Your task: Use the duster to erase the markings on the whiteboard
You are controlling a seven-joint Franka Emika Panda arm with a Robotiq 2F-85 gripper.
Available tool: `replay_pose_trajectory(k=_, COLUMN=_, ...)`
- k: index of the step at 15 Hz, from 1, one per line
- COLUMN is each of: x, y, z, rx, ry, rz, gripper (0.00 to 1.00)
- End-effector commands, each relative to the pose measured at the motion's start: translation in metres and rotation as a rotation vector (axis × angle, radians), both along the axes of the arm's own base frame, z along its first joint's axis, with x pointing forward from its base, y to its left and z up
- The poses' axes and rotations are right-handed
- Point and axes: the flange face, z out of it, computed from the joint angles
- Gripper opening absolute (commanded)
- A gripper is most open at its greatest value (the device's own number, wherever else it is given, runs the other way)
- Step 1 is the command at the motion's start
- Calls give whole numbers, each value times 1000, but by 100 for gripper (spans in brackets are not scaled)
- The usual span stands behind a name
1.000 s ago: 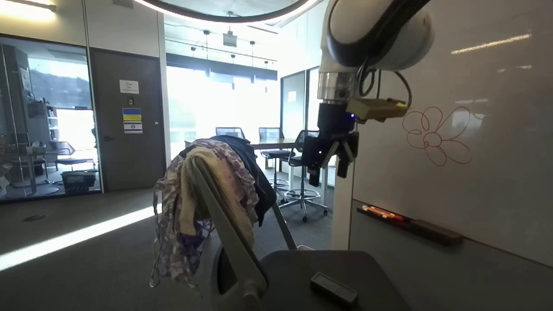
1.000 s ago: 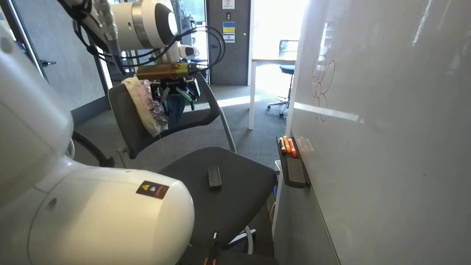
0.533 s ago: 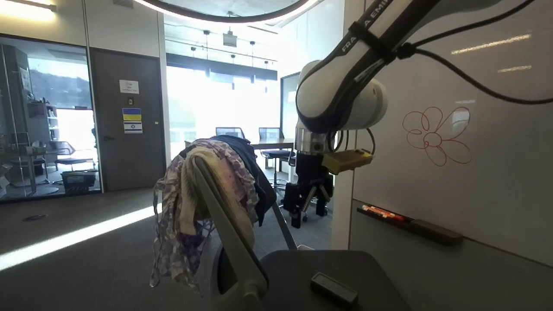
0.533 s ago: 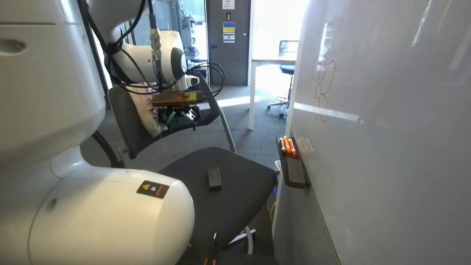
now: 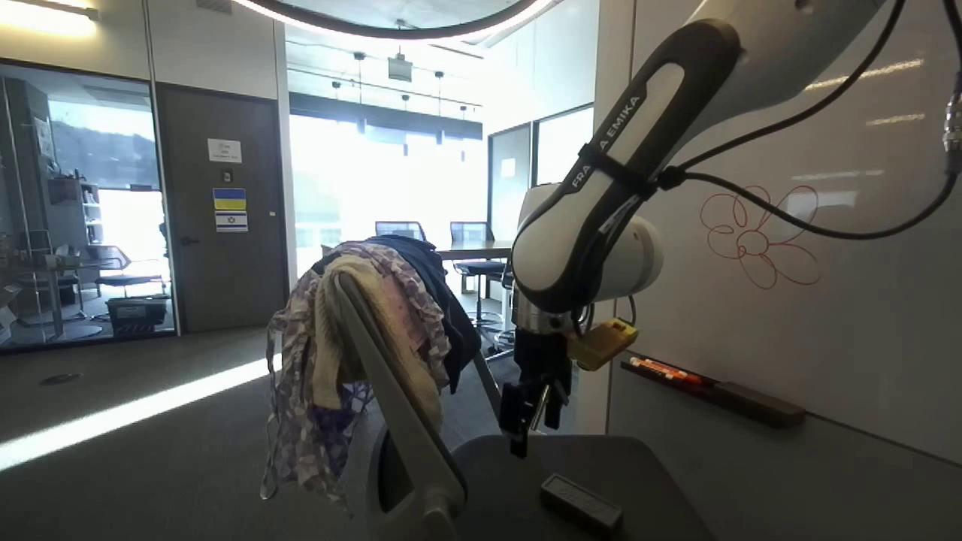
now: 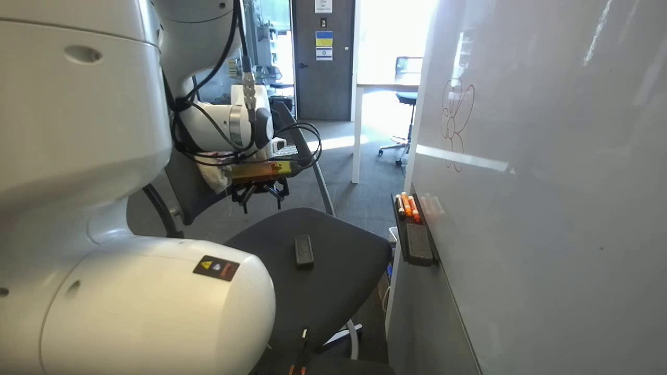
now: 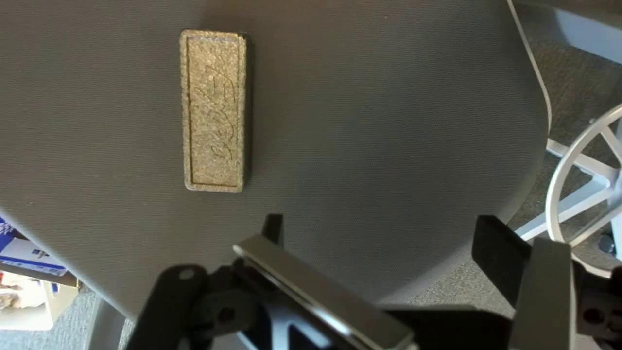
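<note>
The duster [image 5: 581, 502] is a small dark block lying flat on the grey chair seat [image 5: 646, 481]. It also shows in an exterior view [image 6: 304, 251] and in the wrist view [image 7: 214, 112], where it looks golden brown. My gripper [image 5: 536, 438] is open and empty, pointing down, above the seat near its back edge. In the wrist view the gripper [image 7: 384, 238] stands apart from the duster, which is up and left of the fingers. The markings [image 5: 766, 244] are thin red flower-like loops on the whiteboard [image 5: 864, 353]. They show in both exterior views [image 6: 454, 130], partly behind a cable in one.
A dark ledge [image 6: 402, 234] on the whiteboard holds several markers [image 6: 407, 204] and another dark eraser [image 6: 419, 244]. Clothes [image 5: 376, 300] hang over the chair's backrest. A box [image 7: 36, 272] stands on the floor beside the seat. A white chair base [image 7: 583, 170] shows beyond its edge.
My gripper has come down from beside the whiteboard's edge toward the chair seat, staying open. The arm has followed, and its cable now crosses the markings in an exterior view. The duster has not moved.
</note>
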Motion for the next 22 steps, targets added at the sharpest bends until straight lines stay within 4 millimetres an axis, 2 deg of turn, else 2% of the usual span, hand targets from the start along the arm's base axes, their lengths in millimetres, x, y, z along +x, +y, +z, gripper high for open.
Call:
replay_pose_trajectory(k=1, x=0, y=-1, z=-2, rx=0, ry=4, rz=0, gripper=100)
replay_pose_trajectory(k=3, x=1, y=-1, z=-2, rx=0, ry=4, rz=1, gripper=100)
replay_pose_trajectory(k=4, x=7, y=-1, z=-6, rx=-16, ry=0, rz=0, gripper=100)
replay_pose_trajectory(k=7, x=17, y=-8, z=-29, rx=-56, ry=34, rz=-7, gripper=100)
replay_pose_trajectory(k=10, x=23, y=-25, z=-59, rx=-86, ry=86, rz=-21, gripper=100)
replay_pose_trajectory(k=14, x=29, y=-47, z=-97, rx=-27, ry=128, rz=-12, gripper=100)
replay_pose_trajectory(k=19, x=40, y=-76, z=-116, rx=-52, ry=122, rz=-47, gripper=100)
replay_pose_trajectory(k=22, x=46, y=-84, z=-128, rx=-46, ry=135, rz=-58, gripper=100)
